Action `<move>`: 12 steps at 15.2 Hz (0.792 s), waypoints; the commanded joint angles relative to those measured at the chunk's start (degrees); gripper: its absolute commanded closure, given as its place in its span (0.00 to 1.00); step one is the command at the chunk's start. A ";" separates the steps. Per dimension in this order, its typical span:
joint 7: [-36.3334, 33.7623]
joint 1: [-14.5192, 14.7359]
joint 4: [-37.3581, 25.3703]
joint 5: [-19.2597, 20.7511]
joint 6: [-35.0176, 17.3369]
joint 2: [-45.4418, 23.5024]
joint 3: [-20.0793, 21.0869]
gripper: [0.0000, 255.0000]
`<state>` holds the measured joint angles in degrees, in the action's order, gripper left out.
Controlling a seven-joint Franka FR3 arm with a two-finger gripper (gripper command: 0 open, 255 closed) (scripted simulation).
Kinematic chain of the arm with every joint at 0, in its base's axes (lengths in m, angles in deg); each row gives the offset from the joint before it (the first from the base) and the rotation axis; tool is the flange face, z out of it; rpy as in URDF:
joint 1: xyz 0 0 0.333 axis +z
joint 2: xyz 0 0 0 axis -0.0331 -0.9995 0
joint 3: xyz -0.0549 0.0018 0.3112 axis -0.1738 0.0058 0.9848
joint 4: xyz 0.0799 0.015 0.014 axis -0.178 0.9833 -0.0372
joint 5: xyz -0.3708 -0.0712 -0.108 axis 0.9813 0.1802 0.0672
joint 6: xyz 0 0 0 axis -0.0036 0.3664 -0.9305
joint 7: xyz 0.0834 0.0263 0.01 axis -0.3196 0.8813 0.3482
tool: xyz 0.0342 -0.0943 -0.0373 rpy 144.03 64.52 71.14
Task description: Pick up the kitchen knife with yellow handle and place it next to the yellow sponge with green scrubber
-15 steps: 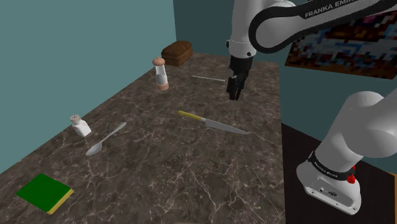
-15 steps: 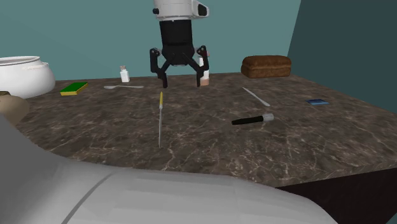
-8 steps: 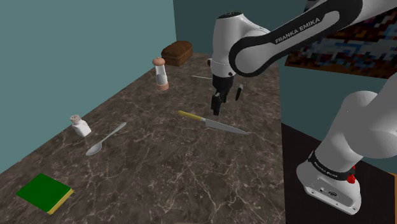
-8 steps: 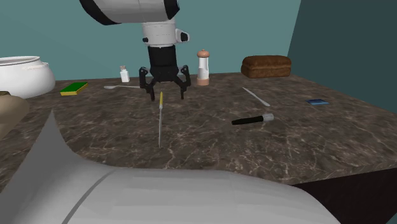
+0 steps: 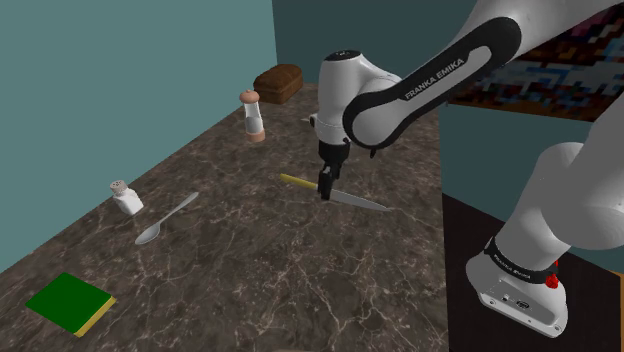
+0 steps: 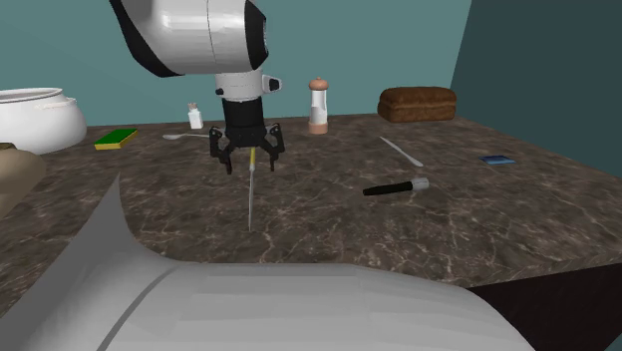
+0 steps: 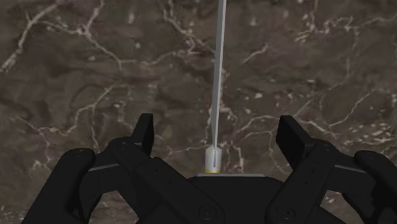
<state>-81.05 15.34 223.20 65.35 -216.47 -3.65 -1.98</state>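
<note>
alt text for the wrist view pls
The black gripper hangs open over a kitchen knife lying on a dark marbled counter, one finger on each side, neither touching it. Its grey blade runs away from the gripper.

Tool (image 6: pixel 248 166) spread wide, straddling blade base of knife
</note>
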 commanded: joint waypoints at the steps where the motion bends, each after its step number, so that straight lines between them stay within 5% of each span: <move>1: -0.19 0.01 0.57 0.20 -1.64 -1.04 0.09 0.00; 11: -0.45 -0.03 1.22 0.55 -3.76 -2.53 0.14 0.00; 12: -0.45 -0.03 1.22 0.55 -3.76 -2.53 0.14 1.00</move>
<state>-81.50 15.31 224.42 65.90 -220.23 -6.19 -1.84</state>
